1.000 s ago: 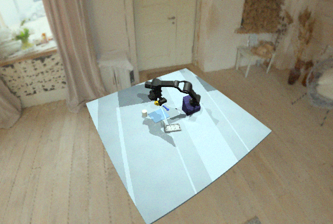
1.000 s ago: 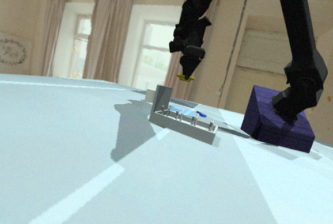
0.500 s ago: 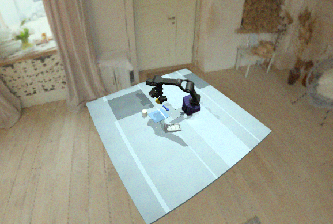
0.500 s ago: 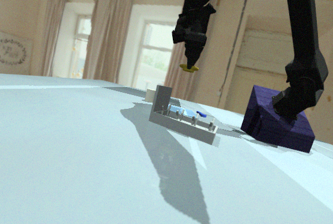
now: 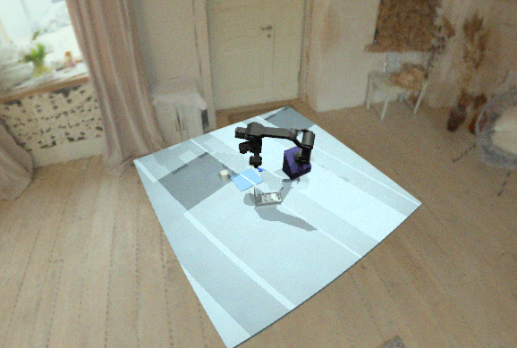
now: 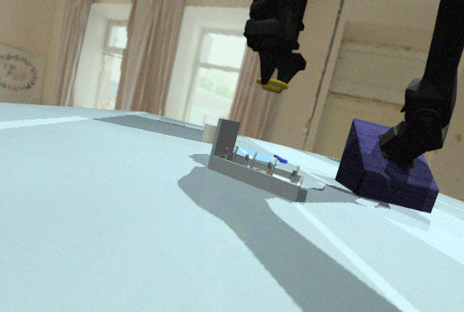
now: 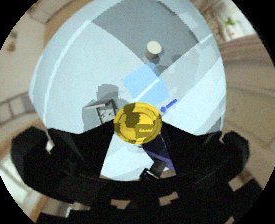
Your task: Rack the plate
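Well above the pale grey-and-white striped bench (image 6: 100, 204), my black pincer (image 6: 276, 77) is clamped on the small round yellow plate (image 6: 273, 85), which hangs at my fingertips in the air, clear of everything below. In the exterior view the plate lies close to flat, only slightly tilted, with my two fingers (image 6: 266, 66) pinching it from above. Through the wrist view the plate (image 7: 138, 123) sits right between my jaws and shows its round face.

Beneath my pincer and a little toward the exterior camera lies the low grey dish rack (image 6: 254, 166), resting on the bench with its row of short upright rails and one taller end panel. No plate stands in its slots. In the wrist view the rack (image 7: 105, 112) appears just to one side of the held plate.

Almost straight below my pincer, just beyond the rack, lies a flat light blue square mat (image 5: 247, 179), and a small bright blue piece (image 6: 281, 159) rests at the mat's edge; I cannot tell what it is. Past the mat, farther from my base, stands a short cream-coloured cylinder (image 5: 224, 175), well apart from the rack. My arm rises from a dark purple block (image 6: 385, 166) off to the side of my pincer.
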Controlling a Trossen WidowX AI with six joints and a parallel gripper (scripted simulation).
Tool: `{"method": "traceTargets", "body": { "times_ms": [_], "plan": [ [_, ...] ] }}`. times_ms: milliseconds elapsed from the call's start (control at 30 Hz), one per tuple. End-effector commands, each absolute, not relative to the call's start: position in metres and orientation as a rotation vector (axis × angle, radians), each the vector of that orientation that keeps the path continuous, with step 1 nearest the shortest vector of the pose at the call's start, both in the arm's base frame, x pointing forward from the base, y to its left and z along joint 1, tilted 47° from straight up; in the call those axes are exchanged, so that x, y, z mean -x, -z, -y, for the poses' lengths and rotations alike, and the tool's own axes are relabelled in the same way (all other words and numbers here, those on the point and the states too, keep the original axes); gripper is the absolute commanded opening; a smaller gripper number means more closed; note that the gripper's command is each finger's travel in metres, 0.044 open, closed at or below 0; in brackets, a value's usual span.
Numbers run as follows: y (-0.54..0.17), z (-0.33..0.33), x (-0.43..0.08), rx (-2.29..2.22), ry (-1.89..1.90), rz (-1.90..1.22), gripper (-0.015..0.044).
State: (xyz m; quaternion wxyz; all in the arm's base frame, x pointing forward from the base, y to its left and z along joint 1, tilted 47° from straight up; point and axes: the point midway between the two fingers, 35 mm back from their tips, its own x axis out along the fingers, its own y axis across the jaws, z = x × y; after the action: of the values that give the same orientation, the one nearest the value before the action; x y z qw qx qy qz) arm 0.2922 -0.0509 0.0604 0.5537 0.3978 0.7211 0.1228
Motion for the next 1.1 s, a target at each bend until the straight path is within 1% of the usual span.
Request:
{"method": "traceTargets", "body": {
  "times_ms": [0, 533, 1067],
  "plan": [
    [-0.078, 0.038, -0.284, -1.044, -0.172, -1.738, 0.0000],
    [-0.126, -0.008, -0.244, -1.435, 0.324, -1.833, 0.0000],
    [-0.156, -0.048, -0.192, -1.793, 0.874, -1.835, 0.0000]
  ]
}}
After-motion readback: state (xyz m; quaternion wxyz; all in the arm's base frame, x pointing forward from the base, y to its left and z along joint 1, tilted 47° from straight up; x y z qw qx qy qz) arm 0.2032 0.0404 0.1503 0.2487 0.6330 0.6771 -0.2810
